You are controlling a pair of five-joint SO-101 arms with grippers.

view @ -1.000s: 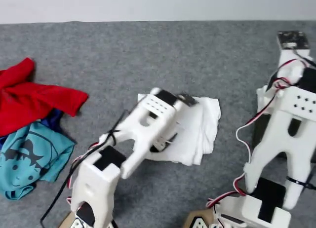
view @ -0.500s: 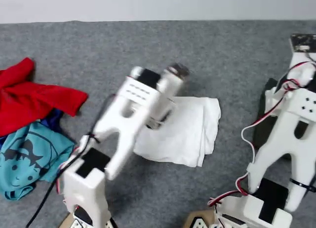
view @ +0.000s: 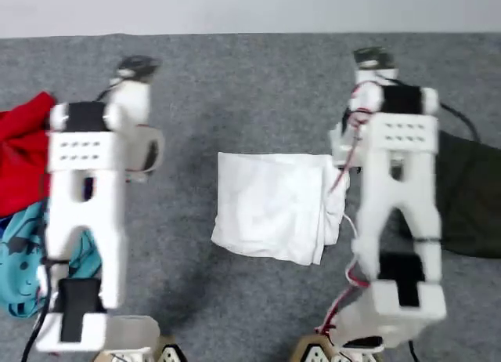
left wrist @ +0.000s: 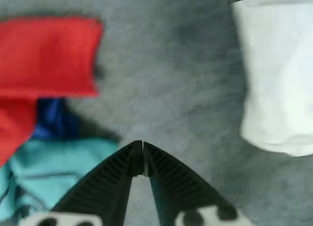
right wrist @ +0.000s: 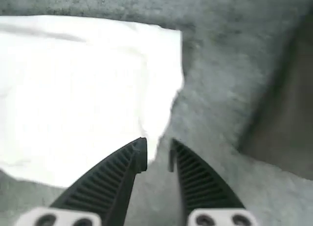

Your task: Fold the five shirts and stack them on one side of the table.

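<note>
One of five looks folded: the soft white cloth shirt (view: 270, 209) is a rough rectangle mid grey felt counter (view: 258, 72). Dark shirt (view: 470, 193) lies at the right edge, fold state unclear. Crumpled red shirt (view: 19, 154), blue shirt (left wrist: 54, 119) and teal printed shirt (view: 16, 260) are heaped left, unfolded. Left gripper (left wrist: 143, 150) fingers pinched together, empty. Right gripper (right wrist: 157, 150) fingers narrowly apart, empty, at the white shirt's edge.

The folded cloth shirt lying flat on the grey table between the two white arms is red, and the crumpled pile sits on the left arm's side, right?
Not quite. The folded cloth shirt between the left arm and the right arm is white, not red; the high view shows it. The crumpled pile does sit on the left arm's side of the grey table.
</note>
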